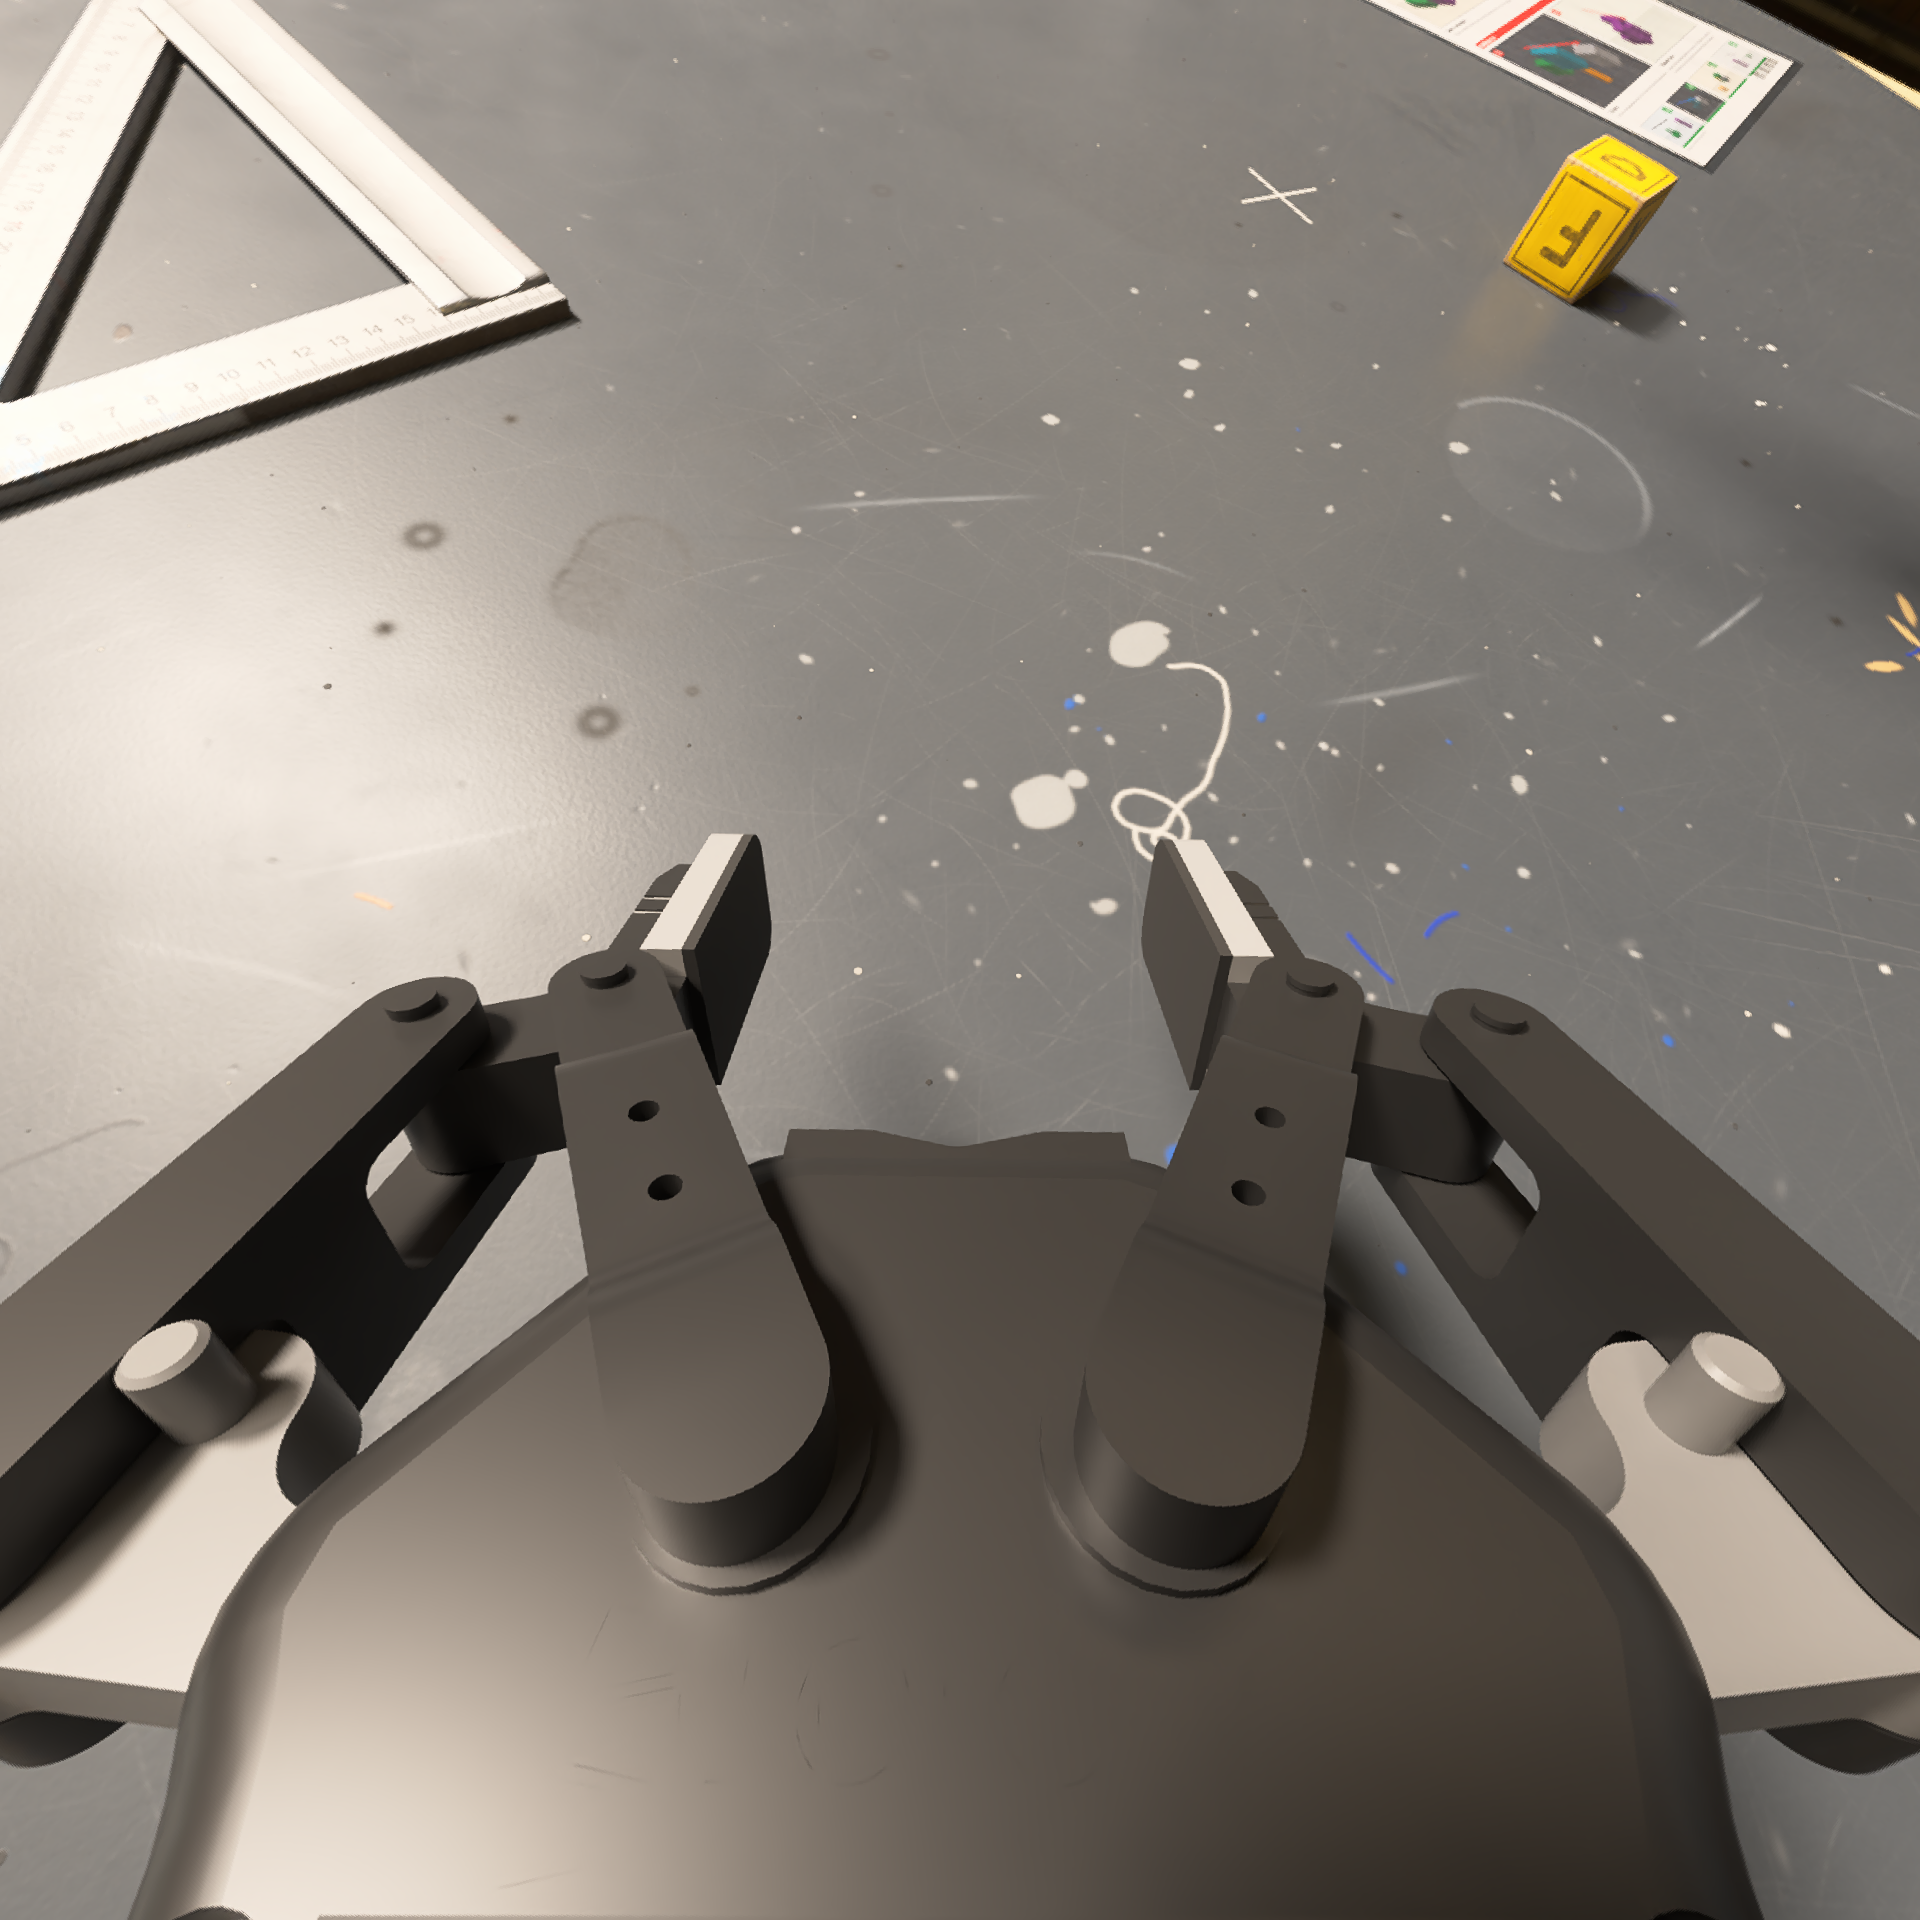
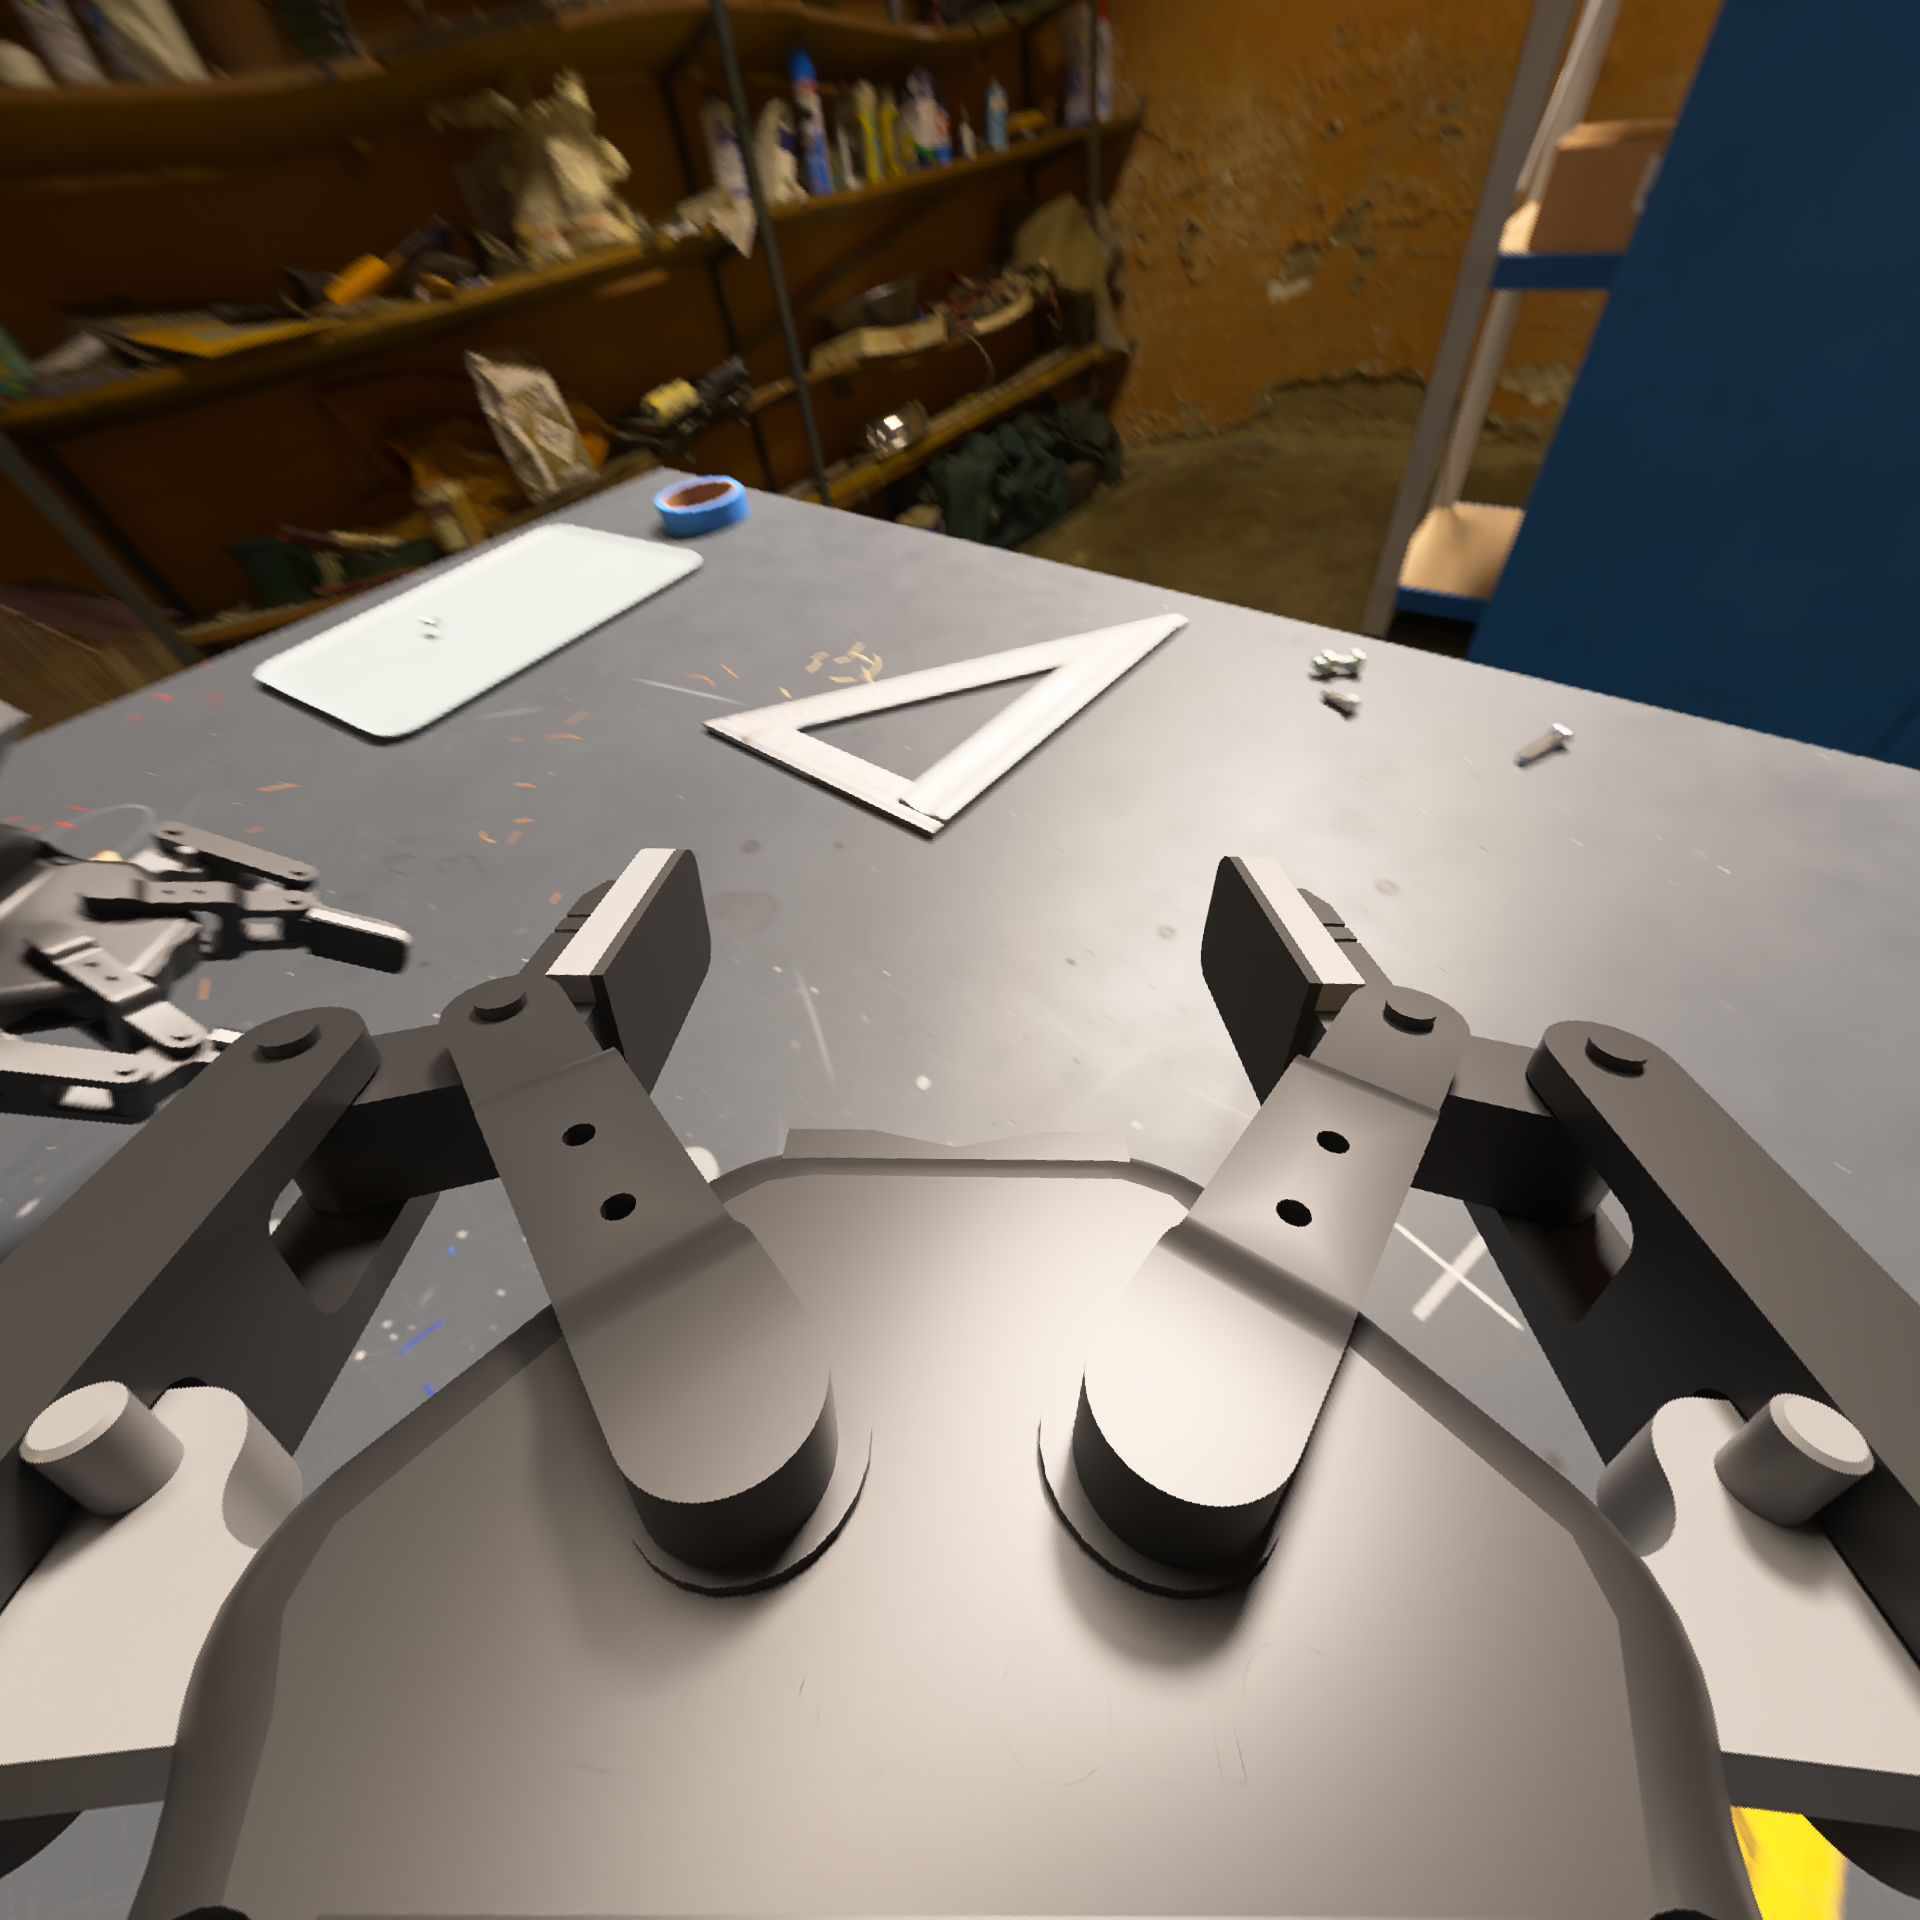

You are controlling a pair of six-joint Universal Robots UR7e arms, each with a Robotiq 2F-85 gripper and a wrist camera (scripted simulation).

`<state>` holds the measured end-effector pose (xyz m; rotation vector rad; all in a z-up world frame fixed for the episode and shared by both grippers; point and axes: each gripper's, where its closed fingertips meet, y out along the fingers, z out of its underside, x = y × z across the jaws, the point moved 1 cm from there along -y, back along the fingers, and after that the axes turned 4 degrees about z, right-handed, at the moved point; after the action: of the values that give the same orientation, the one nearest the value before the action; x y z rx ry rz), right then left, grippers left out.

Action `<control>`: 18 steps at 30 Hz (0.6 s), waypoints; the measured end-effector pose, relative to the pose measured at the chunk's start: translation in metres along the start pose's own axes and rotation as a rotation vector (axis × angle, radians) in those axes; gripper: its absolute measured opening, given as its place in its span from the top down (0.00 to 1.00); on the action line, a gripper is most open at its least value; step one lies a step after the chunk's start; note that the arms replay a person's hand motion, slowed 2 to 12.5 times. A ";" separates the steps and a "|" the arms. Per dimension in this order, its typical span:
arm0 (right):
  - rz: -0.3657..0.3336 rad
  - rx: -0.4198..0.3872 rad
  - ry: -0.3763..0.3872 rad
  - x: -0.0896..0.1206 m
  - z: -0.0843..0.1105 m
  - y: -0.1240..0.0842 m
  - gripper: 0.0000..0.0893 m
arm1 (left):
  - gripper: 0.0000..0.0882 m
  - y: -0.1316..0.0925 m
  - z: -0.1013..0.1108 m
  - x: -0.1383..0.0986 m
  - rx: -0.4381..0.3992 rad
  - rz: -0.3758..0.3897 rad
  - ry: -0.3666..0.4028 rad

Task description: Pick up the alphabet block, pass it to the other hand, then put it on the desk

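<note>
The yellow alphabet block sits on the grey desk at the far upper right of the left wrist view, well beyond my left gripper, which is open and empty above the desk. My right gripper is open and empty. A sliver of yellow shows under its body at the bottom right of the right wrist view; I cannot tell if it is the block. The left gripper also shows at the left edge of the right wrist view.
A white triangle ruler lies on the desk. A printed sheet lies just beyond the block. A white tray, a blue tape roll and loose screws are farther off. Shelves stand behind the desk.
</note>
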<state>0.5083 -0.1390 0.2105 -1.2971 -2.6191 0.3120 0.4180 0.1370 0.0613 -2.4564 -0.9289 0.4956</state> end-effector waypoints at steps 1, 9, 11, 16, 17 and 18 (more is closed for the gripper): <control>-0.025 -0.022 0.002 0.006 -0.001 0.002 0.08 | 0.27 0.000 0.000 0.000 0.001 0.000 0.000; -0.209 -0.125 0.051 0.054 0.006 0.016 0.08 | 0.27 0.001 0.002 0.000 0.006 -0.001 0.001; -0.250 -0.139 0.067 0.065 0.010 0.019 0.08 | 0.27 0.001 0.002 0.000 0.007 -0.002 0.002; -0.349 -0.146 0.088 0.093 0.026 0.027 0.10 | 0.27 0.001 0.003 0.001 0.009 -0.006 0.005; -0.363 -0.147 0.088 0.098 0.029 0.028 0.12 | 0.27 0.001 0.003 0.001 0.009 -0.007 0.005; -0.375 -0.148 0.087 0.102 0.032 0.029 0.13 | 0.27 0.001 0.003 0.001 0.009 -0.007 0.005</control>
<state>0.4612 -0.0432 0.1806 -0.8062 -2.7768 0.0013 0.4178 0.1378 0.0579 -2.4442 -0.9313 0.4899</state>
